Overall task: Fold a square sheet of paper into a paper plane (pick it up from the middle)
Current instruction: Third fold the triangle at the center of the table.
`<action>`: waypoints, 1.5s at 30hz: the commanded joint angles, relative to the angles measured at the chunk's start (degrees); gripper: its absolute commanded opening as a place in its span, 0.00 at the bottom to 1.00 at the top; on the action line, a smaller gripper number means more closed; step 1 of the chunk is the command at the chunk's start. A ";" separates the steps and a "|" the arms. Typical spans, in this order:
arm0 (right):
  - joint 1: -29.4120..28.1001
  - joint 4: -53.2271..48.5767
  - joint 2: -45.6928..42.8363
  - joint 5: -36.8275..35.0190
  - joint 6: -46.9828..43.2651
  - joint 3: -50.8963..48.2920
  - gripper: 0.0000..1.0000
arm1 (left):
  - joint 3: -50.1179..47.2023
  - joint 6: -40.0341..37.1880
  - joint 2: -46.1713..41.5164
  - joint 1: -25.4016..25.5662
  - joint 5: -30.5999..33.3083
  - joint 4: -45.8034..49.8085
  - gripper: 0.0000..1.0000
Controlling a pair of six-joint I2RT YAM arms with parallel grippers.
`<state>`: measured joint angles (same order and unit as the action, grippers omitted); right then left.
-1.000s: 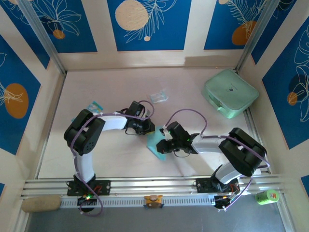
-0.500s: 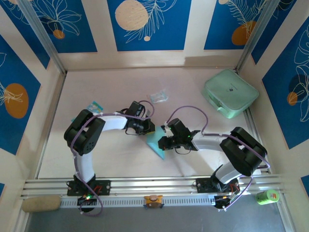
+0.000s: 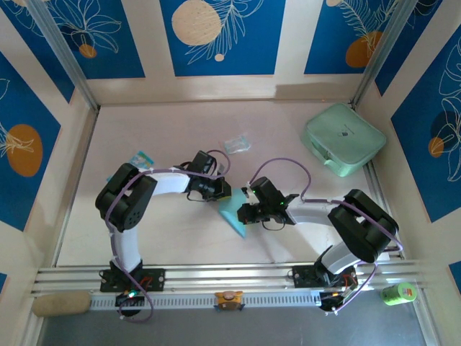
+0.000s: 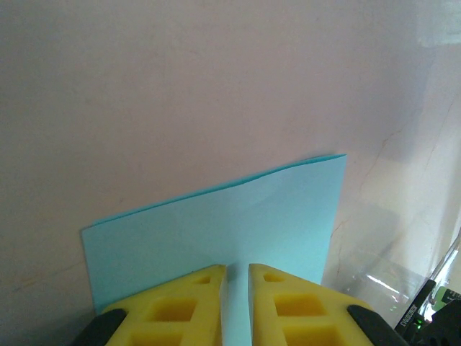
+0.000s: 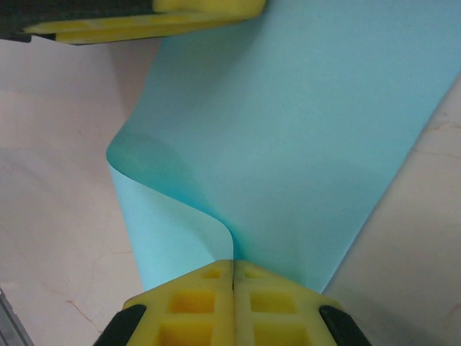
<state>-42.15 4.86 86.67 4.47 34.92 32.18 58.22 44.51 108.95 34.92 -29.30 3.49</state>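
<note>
Pinching a curled fold of the sheet (image 5: 302, 130), the right gripper (image 5: 233, 265) has its jaws pressed fully together on it. The left gripper (image 4: 238, 270) holds the sheet down, jaws a thin slit apart. The sheet sits on the table (image 3: 180, 130) between the two grippers, one side bowed up.

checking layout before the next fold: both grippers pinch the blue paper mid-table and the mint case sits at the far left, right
Not quite. The case sits at the far right of the table, not the far left; the top view shows it. And only the right gripper pinches the paper mid-table; the left gripper presses it down.
</note>
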 commanded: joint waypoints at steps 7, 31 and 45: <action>0.14 -4.19 -1.88 -1.66 -1.40 1.54 0.04 | -1.18 0.14 0.35 0.59 1.80 0.82 0.16; 0.14 -5.56 -0.63 -2.31 -2.13 3.07 0.04 | -1.53 0.58 0.33 0.68 1.30 -0.30 0.16; 0.47 -6.16 -0.69 -2.89 -2.55 3.72 0.04 | -1.61 0.82 0.42 0.66 1.19 -0.49 0.15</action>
<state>-42.09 0.12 86.35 1.89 33.39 34.28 57.74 44.93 108.95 35.07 -29.12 2.17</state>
